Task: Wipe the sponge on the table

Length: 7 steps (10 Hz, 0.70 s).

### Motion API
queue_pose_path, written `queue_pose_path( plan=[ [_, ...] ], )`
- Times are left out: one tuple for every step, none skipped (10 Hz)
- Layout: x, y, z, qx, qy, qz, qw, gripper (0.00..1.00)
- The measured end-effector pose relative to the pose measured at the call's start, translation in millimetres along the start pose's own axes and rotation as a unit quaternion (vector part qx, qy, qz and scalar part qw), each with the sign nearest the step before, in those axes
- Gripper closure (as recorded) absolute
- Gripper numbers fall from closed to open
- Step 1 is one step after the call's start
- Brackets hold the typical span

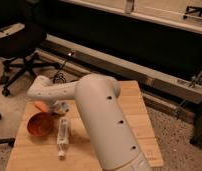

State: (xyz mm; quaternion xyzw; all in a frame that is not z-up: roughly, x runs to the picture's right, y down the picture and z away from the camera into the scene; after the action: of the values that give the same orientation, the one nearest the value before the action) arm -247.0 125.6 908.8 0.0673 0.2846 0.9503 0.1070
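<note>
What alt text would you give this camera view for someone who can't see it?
A white robot arm bends over a wooden table, its gripper low at the far left, beside an orange bowl and a white tube. The sponge is in sight.
</note>
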Motion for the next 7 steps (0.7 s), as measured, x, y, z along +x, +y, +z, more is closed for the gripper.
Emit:
queue_pose_path(
  plan=[
    [6, 8, -1, -0.001, 0.005, 0.005, 1.0, 1.0],
    [12, 18, -3, -0.003, 0.007, 0.008, 0.9999, 1.0],
    [16, 27, -4, -0.004, 0.009, 0.011, 0.9999, 1.0],
    [21, 38, -4, -0.003, 0.013, 0.017, 0.9998, 1.0],
    [25, 48, -5, 0.0, 0.019, 0.022, 0.9996, 1.0],
    [29, 60, -6, 0.005, 0.028, 0.029, 0.9992, 1.0],
    [27, 71, -5, 0.012, 0.034, 0.037, 0.9987, 1.0]
  ],
)
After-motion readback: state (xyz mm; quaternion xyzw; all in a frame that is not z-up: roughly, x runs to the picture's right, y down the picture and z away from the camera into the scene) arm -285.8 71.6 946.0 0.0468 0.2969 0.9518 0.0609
